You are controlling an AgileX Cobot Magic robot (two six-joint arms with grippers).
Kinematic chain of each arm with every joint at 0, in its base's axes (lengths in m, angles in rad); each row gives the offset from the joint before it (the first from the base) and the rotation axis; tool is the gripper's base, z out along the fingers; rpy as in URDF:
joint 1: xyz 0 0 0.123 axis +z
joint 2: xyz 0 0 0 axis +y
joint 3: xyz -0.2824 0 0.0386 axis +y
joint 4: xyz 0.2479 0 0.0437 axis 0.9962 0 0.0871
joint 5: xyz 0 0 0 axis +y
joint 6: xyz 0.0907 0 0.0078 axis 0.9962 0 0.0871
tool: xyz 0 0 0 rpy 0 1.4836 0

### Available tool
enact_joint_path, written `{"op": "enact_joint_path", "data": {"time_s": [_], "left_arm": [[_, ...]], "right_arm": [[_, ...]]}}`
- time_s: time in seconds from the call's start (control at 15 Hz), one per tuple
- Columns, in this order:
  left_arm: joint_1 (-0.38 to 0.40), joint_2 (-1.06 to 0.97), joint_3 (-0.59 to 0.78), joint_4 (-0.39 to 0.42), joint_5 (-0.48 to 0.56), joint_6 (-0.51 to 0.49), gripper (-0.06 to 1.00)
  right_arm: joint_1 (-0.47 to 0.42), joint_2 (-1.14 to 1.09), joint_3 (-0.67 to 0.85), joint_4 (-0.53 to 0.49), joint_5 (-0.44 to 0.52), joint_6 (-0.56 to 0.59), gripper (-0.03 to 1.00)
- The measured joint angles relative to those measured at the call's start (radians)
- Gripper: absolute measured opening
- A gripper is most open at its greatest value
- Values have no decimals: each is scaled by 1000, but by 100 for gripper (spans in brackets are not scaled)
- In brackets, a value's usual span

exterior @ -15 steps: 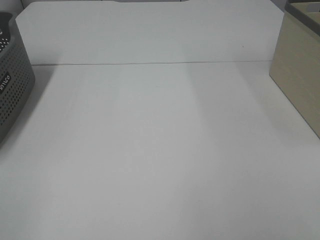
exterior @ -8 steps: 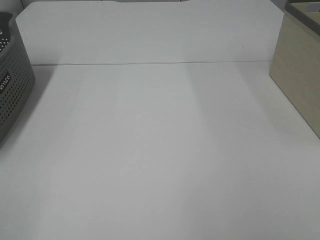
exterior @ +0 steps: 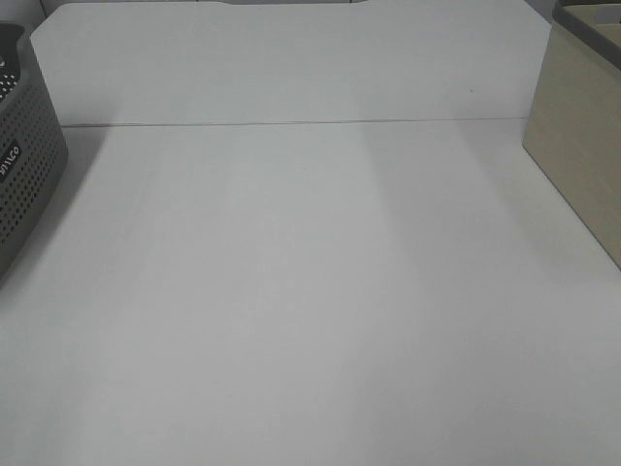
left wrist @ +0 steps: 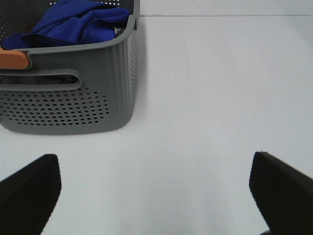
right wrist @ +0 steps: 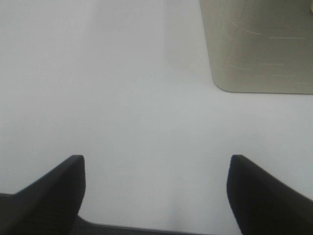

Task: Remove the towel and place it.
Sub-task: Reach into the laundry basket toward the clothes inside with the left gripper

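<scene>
The towel (left wrist: 73, 24) is a crumpled royal-blue cloth lying inside a grey perforated basket (left wrist: 68, 105), seen in the left wrist view. My left gripper (left wrist: 156, 193) hovers over bare white table a short way in front of the basket, jaws wide open and empty. My right gripper (right wrist: 156, 188) is only partly open with nothing between its fingers, above the white table near a beige box (right wrist: 259, 44). Neither gripper shows in the exterior high view.
The grey basket (exterior: 24, 165) stands at the table's left edge and the beige box (exterior: 582, 136) at the right edge. An orange piece (left wrist: 13, 58) sits on the basket's rim. A white table (exterior: 310, 291) lies between them, with a seam across the back.
</scene>
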Motion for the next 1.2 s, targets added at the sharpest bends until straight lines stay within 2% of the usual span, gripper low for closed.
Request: {"op": "enact_joint_path", "data": {"time_s": [1.2], "left_arm": [[0, 0, 0, 0, 0, 0, 99]], "right_arm": [[0, 0, 0, 0, 0, 0, 75]]}}
